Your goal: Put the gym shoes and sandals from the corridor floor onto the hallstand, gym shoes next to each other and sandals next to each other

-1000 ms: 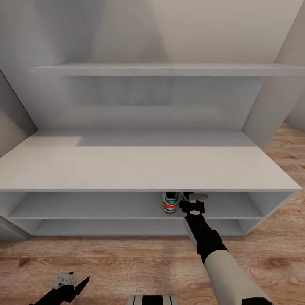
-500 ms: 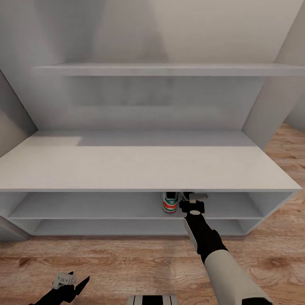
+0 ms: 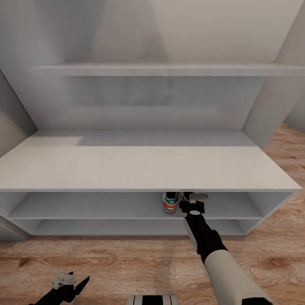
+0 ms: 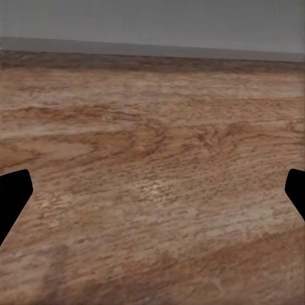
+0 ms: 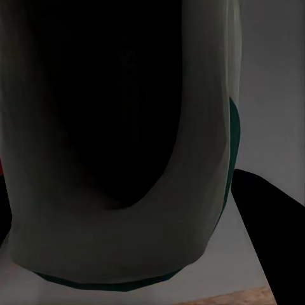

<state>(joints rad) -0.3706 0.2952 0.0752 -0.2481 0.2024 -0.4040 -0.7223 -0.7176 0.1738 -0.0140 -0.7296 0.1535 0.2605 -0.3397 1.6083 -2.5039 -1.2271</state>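
Gym shoes are the matter in hand: one sneaker (image 3: pixel 170 202) already stands heel-out on the upper open shelf of the hallstand (image 3: pixel 144 169), just under its top board. A second sneaker (image 5: pixel 121 210) sits close in front of the right wrist camera, its dark opening and a strip of green trim in plain sight; in the head view only a sliver of it peeks out beside the first, behind the right gripper (image 3: pixel 191 202). That gripper reaches into the same shelf level just beside the parked sneaker. Whether its fingers are clamped on the second shoe or already let go I cannot tell, since the head view hides the fingertips and the wrist view shows only a dark finger on each side of the shoe.

The risks, as I judge them: if the grasp is still on and the arm pulls back, the shoe could be dragged off the shelf edge onto the corridor floor (image 3: pixel 127 258). A sideways nudge could knock the neighbouring sneaker askew. Lifting the wrist could strike the underside of the top board.

Farther from the hallstand, the left gripper (image 3: pixel 70 283) hangs low over bare planks, fingers spread and holding nothing.
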